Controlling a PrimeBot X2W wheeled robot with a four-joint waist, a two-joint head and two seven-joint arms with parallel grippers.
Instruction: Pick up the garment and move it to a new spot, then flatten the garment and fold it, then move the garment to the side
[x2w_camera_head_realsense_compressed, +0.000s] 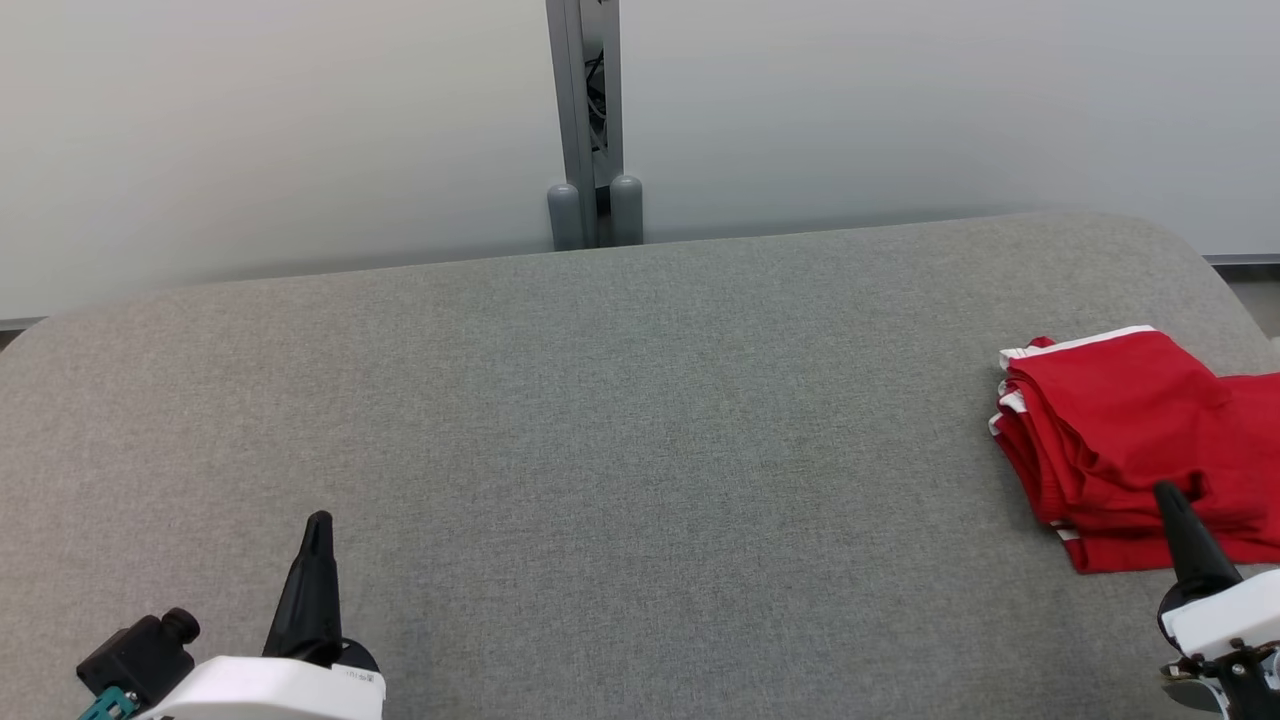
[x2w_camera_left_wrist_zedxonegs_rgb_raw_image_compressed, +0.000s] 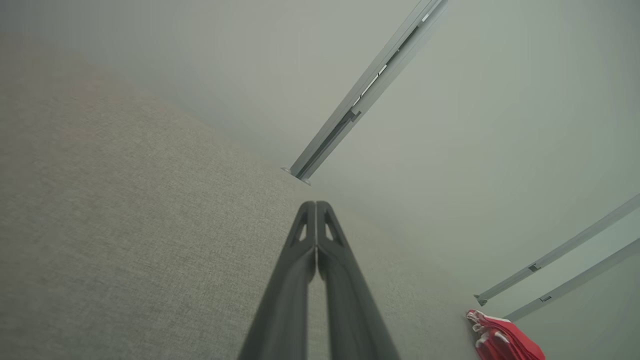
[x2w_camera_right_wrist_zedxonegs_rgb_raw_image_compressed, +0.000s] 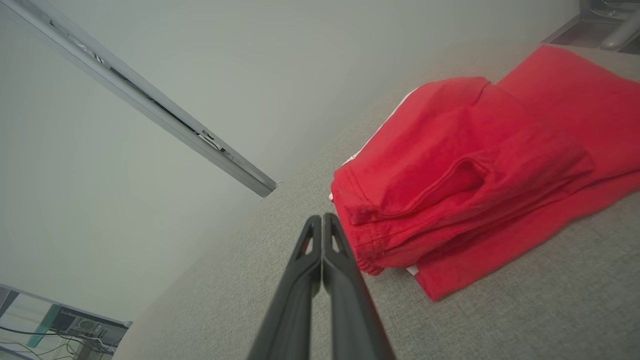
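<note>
Seemingly the job is all but finished: on the grey table (x2w_camera_head_realsense_compressed: 640, 400) the red garment (x2w_camera_head_realsense_compressed: 1130, 430) lies folded in layers just beyond the right gripper (x2w_camera_head_realsense_compressed: 1168, 492), well apart from the left gripper (x2w_camera_head_realsense_compressed: 318, 520). Both are clamped shut, holding nothing. The garment's outer edge is cut off.

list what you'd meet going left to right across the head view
left claw → grey post at the back wall → folded red garment
</note>
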